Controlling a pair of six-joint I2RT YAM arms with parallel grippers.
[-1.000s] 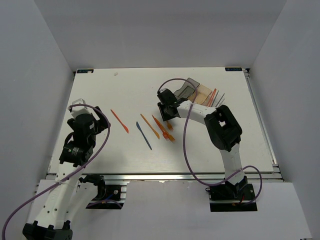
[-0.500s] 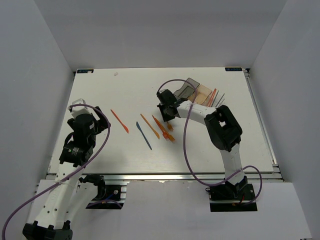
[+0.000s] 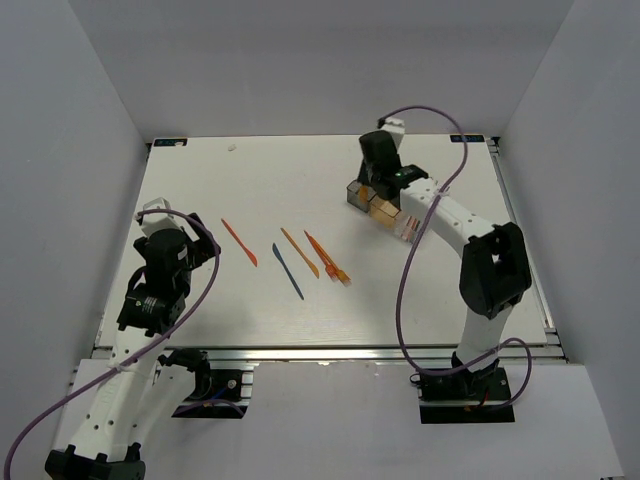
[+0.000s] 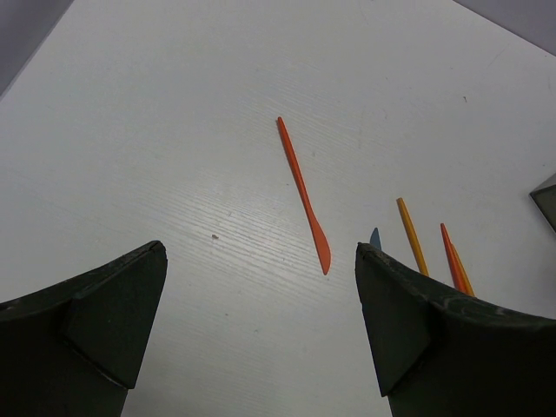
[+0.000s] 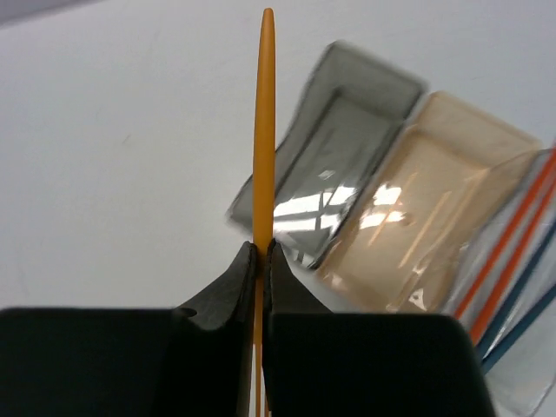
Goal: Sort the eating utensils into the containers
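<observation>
My right gripper (image 5: 262, 252) is pinched tight on a thin orange utensil (image 5: 263, 122), which sticks out straight ahead of the fingers; it hangs above the containers (image 3: 388, 210) at the far right of the table (image 3: 200, 180); in the wrist view the piece runs along the left edge of the smoky grey bin (image 5: 343, 161). The orange bin (image 5: 421, 204) sits next; then the clear bin (image 5: 521, 287), which already holds orange and dark blue sticks. To drop well I would first settle which bin this piece belongs in, which I cannot tell from here; then line its length with the bin's long side, tip it down inside the walls, and only then let go, so it neither bridges a rim nor bounces out. The bins are narrow and joined, so sideways drift is the risk; above them the room looks free. My left gripper (image 4: 259, 254) stands wide and holds nothing, over an orange knife (image 4: 303, 195); the other utensils (image 3: 300, 255) lie mid-table, well apart from the bins.
</observation>
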